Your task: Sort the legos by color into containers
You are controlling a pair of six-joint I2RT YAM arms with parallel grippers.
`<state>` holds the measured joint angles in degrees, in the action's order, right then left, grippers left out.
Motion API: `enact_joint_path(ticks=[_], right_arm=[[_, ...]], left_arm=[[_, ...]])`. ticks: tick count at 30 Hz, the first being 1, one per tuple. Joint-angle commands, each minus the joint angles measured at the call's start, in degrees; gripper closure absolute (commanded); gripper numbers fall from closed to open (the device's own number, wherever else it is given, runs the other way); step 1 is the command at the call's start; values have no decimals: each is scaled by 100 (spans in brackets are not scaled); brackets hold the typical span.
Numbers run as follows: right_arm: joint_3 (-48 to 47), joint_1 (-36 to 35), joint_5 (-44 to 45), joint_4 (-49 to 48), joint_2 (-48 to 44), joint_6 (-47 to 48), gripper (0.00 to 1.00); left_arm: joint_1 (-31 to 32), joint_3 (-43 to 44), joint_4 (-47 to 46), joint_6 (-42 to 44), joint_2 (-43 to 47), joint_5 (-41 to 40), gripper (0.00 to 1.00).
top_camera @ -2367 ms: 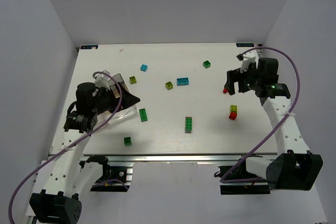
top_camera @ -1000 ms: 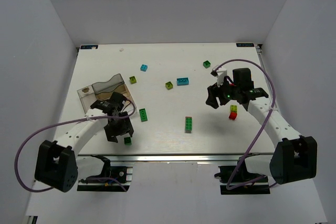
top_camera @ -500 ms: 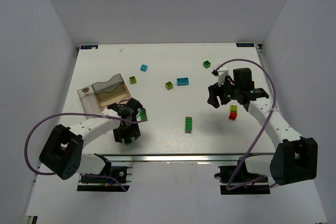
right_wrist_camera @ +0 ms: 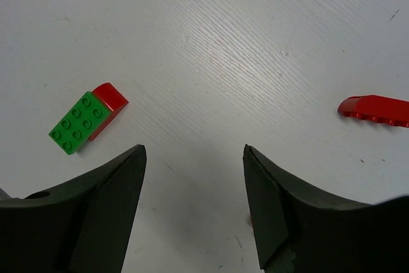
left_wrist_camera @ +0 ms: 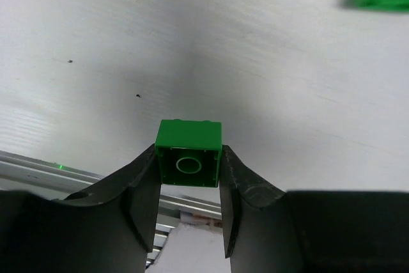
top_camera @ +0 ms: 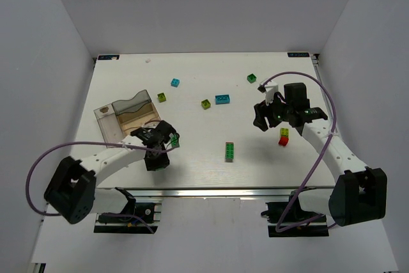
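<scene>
From above, the clear tray (top_camera: pixel 128 114) sits on the left of the white table (top_camera: pixel 204 171), with the left gripper (top_camera: pixel 156 156) just in front of it, near the table's front edge. Loose bricks lie spread across the middle and back. A green-and-red stack (top_camera: pixel 229 150) lies centre front, its long axis running front to back. A long cyan brick (top_camera: pixel 222 99) lies crosswise further back. The right gripper (top_camera: pixel 261 118) hangs over bare table, and a red-and-lime brick (top_camera: pixel 284 136) is just beside it.

In the left wrist view, the fingers (left_wrist_camera: pixel 144 187) are closed tight on a small square green brick (left_wrist_camera: pixel 188 161), lifted off the table with its hollow underside facing the camera.

In the right wrist view, the fingers (right_wrist_camera: pixel 108 190) are spread wide with nothing between them. An eight-stud green brick with a red piece (right_wrist_camera: pixel 80 123) lies left, its long axis diagonal. A red sliver (right_wrist_camera: pixel 374 108) shows at the right edge
</scene>
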<state>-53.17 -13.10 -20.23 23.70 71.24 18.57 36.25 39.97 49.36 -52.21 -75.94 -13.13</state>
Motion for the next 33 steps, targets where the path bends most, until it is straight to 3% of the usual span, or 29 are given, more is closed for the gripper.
enact_joint_path(ticks=[1, 3, 7, 8, 11, 21, 25, 26, 28, 30, 33], right_arm=[[-220, 18, -95, -77, -172, 147, 33], [-185, 10, -235, -50, -198, 243, 44], [-98, -43, -482, 11, -234, 305, 70], [-71, -61, -517, 20, -234, 314, 83], [-53, -139, -587, 64, -251, 384, 98], [-53, -447, -649, -32, -260, 358, 94], [-27, -535, -596, -129, -251, 341, 91], [-18, -544, -570, -147, -251, 332, 85], [-9, -570, -552, -173, -216, 314, 79], [-27, -579, -544, -164, -164, 279, 70], [-18, -597, -526, -182, -128, 305, 65]], left_arm=[[-21, 580, 222, -150, 911, -470, 92], [-101, 784, 616, -167, 1238, -916, 100], [-381, 1258, 1118, -27, 1512, -1508, 100], [-547, 1285, 1180, 17, 1416, -1535, 100], [-908, 1303, 1242, 263, 1249, -1676, 100], [-3280, 1874, 57, 1748, 354, -1131, 100], [-3642, 2006, -137, 2161, -51, -885, 100], [-3712, 2015, -181, 2179, -122, -824, 100], [-3782, 1971, -234, 2153, -262, -745, 88], [-3853, 1910, -304, 2144, -324, -639, 66], [-3985, 1901, -287, 2127, -342, -612, 44]])
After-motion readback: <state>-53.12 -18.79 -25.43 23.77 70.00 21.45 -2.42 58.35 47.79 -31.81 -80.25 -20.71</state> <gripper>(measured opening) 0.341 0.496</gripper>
